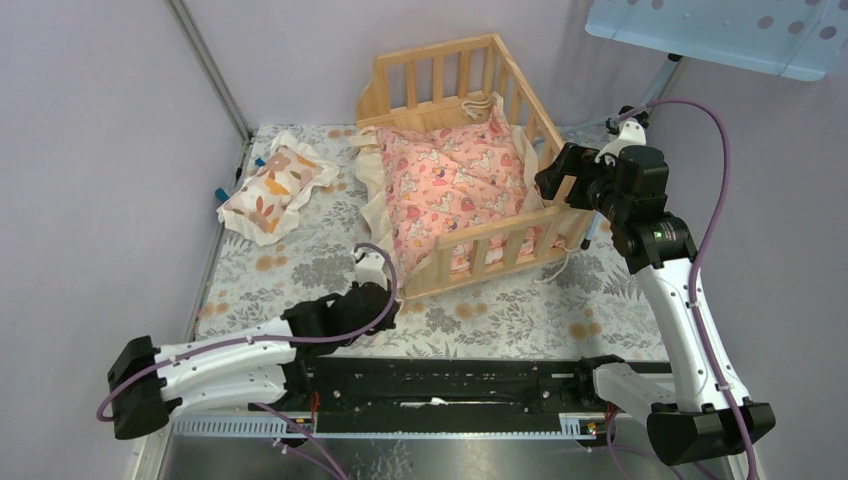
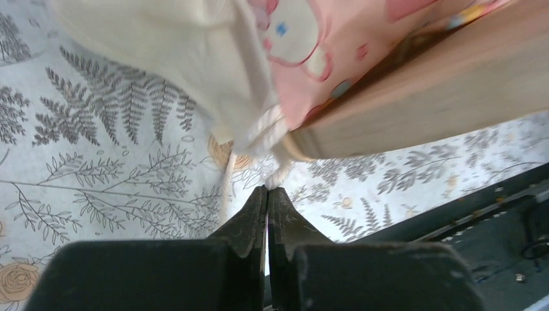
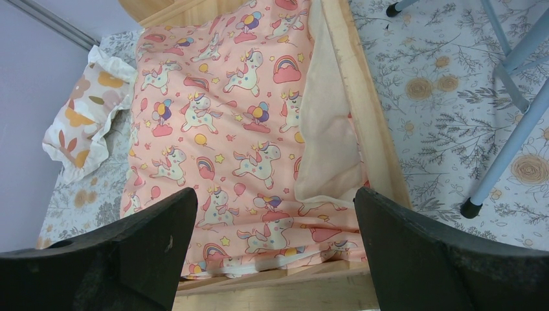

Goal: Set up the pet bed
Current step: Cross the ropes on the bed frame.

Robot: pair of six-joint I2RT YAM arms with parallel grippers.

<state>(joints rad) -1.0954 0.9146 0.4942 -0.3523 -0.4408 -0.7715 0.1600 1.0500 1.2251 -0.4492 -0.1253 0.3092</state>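
Observation:
The pet bed [image 1: 470, 238] is a light wooden slatted frame at the back middle of the table. A pink unicorn cushion [image 1: 450, 180] with a cream ruffle lies in it and spills over its left side. My left gripper [image 1: 392, 292] sits low at the bed's front left corner. In the left wrist view it [image 2: 267, 189] is shut on a cream tie cord [image 2: 280, 173] hanging from the cushion [image 2: 324, 45] beside the wooden corner [image 2: 421, 97]. My right gripper [image 1: 553, 172] hovers open over the right rail, with the cushion [image 3: 226, 116] and rail [image 3: 375, 139] below its fingers [image 3: 275, 194].
A small cream pillow with orange leaves [image 1: 272, 185] lies on the floral tablecloth [image 1: 300, 280] to the left, near the wall. A light blue stand [image 1: 720, 30] rises at the back right, its legs [image 3: 505, 129] planted beside the bed. The black base rail [image 1: 450, 385] runs along the front.

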